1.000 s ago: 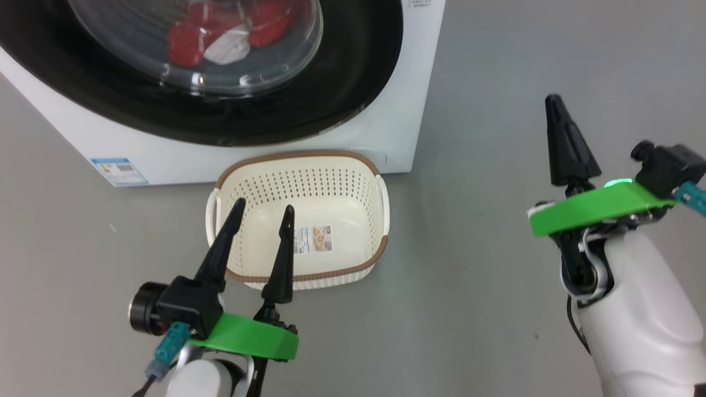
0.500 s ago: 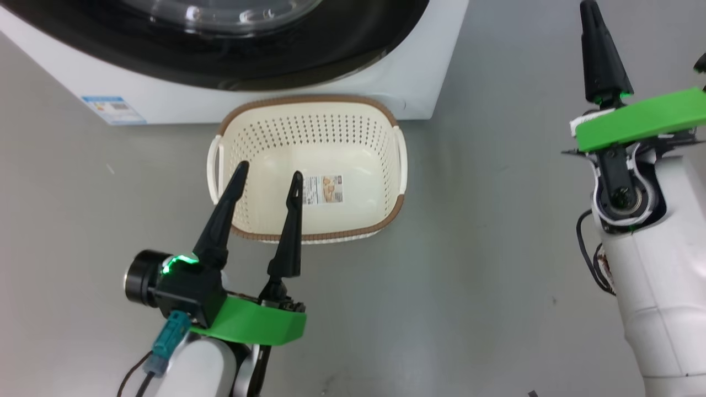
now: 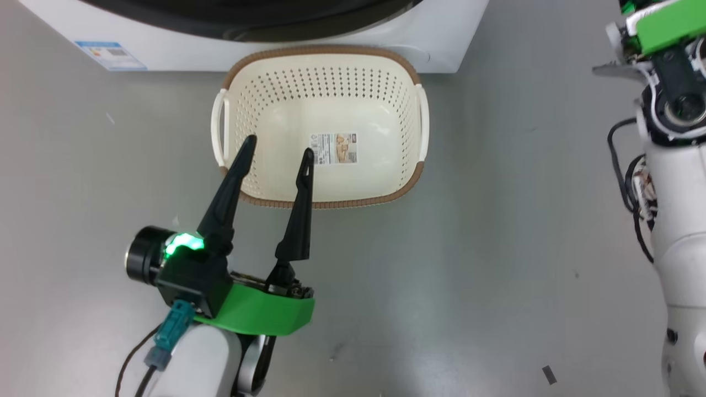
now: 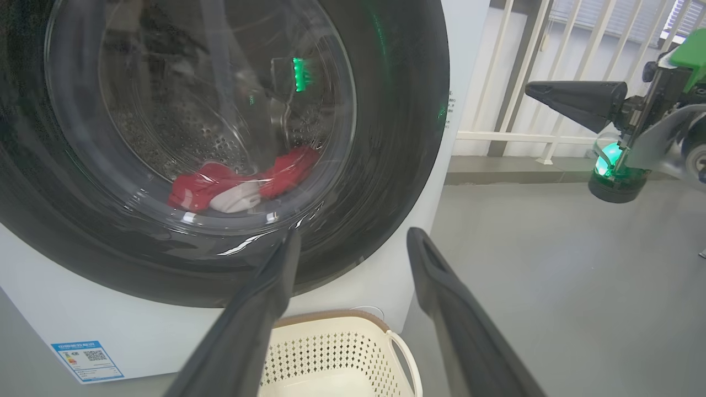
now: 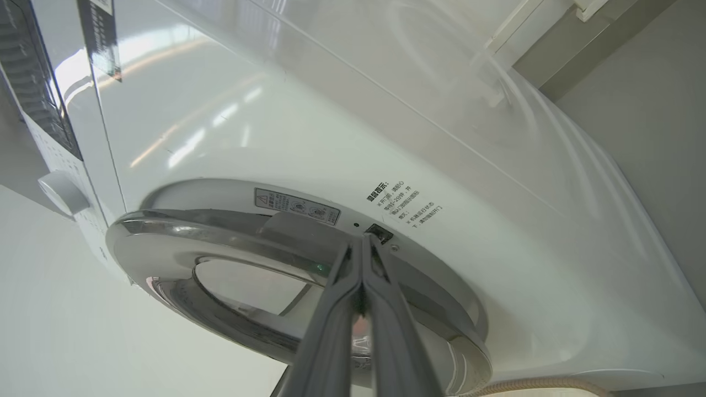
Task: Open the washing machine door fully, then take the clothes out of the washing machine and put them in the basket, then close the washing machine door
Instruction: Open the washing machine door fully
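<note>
Clothes (image 4: pixel 242 184) behind washing machine door (image 4: pixel 397 138) from left wrist, basket (image 3: pixel 322 51) from head

A smooth grey floor (image 3: pixel 485 237) with a soft pale sheen spreads beneath and around my left pincer (image 3: pixel 279 145). Well to its right and nearer me lies a small dark scrap (image 3: pixel 549 375). Ahead and to its right, white railing bars (image 4: pixel 515 66) rise behind a low grey kerb (image 4: pixel 496 168).

The left gripper (image 3: pixel 279 145) has two long, tapering black fingers (image 3: pixel 227 190) on a bright green plate (image 3: pixel 259 315), a black housing (image 3: pixel 193 275) with a glowing green light (image 3: pixel 185 243), and a teal plug (image 3: pixel 172 326) trailing a dark cable (image 3: pixel 129 368). The right arm (image 3: pixel 681 237), shelled in glossy white, shows a round black joint (image 3: pixel 684 107) and loose black cables (image 3: pixel 623 165) below a second green plate (image 3: pixel 664 22).
</note>
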Available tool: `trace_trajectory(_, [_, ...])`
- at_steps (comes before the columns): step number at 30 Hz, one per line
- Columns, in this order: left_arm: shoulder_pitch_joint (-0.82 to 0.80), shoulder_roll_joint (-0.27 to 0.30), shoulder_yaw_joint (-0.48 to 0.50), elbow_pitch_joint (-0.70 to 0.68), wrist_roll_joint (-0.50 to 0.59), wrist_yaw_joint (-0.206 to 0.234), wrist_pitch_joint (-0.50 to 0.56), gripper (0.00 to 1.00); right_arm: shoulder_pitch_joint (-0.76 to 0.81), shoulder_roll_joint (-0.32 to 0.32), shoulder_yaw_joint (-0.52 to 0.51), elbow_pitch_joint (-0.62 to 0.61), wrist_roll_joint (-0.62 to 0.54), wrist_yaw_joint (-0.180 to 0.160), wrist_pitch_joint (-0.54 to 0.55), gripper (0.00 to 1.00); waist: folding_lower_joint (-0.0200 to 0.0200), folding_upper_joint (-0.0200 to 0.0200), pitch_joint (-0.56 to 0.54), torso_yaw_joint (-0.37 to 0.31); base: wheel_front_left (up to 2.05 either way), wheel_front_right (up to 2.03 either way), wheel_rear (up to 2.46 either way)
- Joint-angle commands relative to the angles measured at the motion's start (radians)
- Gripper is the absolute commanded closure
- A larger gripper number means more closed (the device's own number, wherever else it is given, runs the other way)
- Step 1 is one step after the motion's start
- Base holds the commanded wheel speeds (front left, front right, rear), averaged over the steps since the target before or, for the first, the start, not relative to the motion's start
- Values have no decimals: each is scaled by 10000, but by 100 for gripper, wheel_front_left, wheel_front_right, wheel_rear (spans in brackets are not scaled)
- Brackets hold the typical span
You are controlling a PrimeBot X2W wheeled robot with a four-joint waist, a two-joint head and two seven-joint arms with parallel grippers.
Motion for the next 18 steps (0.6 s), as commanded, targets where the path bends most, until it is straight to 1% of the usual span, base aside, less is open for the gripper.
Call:
trace_trajectory(1, [-157,185,215,-307,84,67,-14,0,-355,62,81,-128,175,8,252,100,0,0,249,143,0,0,0])
trace_trajectory(10, [-400,179,-2,-321,117,46,-48,0,-1582,-75,32,702,961,8,2059,100,0,0,782,347,0,0,0])
trace_trajectory(18, [-525,158,-184,-254,78,48,-75,0,-2367,-118,-78,1190,1160,8,2781,100,0,0,1024,484,0,0,0])
